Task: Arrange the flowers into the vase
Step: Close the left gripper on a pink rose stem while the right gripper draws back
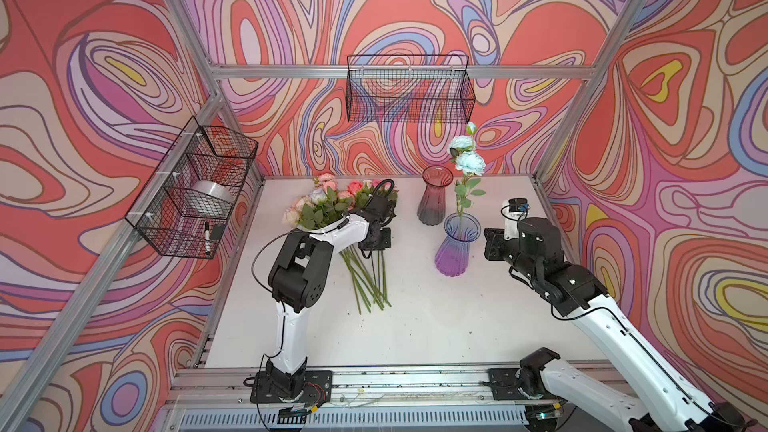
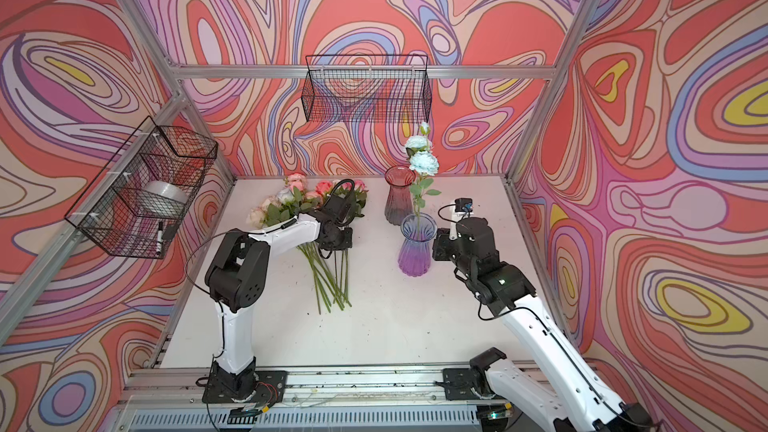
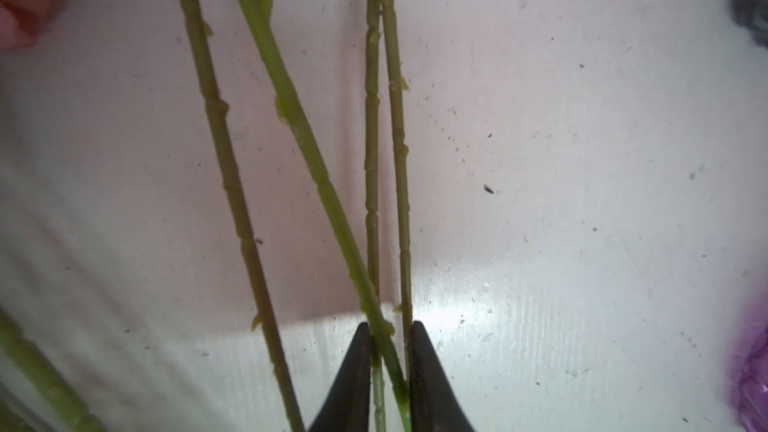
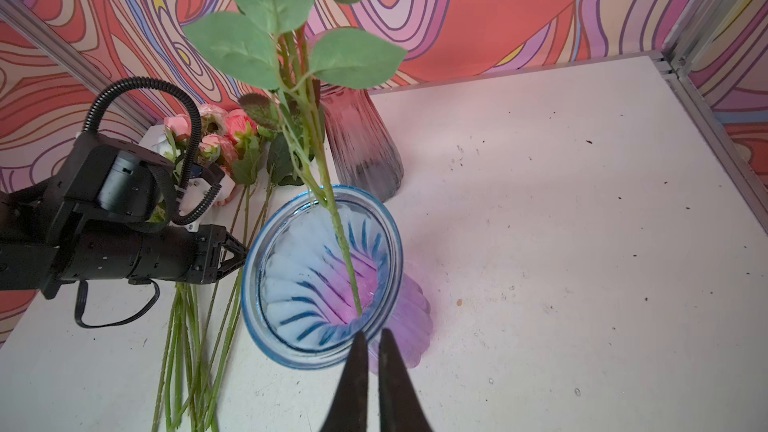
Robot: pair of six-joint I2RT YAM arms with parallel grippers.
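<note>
A blue-rimmed purple glass vase (image 1: 451, 257) (image 2: 413, 257) (image 4: 254, 309) stands right of the table's middle. One pale blue flower (image 1: 469, 162) (image 2: 424, 162) stands in it, stem (image 4: 340, 234) leaning on the rim. The other flowers (image 1: 328, 201) (image 2: 291, 201) lie in a pile at the back left, pink and white blooms away from me, stems (image 1: 368, 284) towards me. My left gripper (image 3: 388, 326) (image 4: 239, 253) is low over the stems, its jaws pinched on two or three of them. My right gripper (image 4: 374, 334) (image 1: 485, 243) is shut and empty, just outside the vase's rim.
A second vase (image 1: 435, 195) (image 4: 361, 147), red fading to grey, stands behind the purple one. A wire basket (image 1: 195, 189) on the left wall holds a tape roll and a marker. Another wire basket (image 1: 409, 89) hangs on the back wall.
</note>
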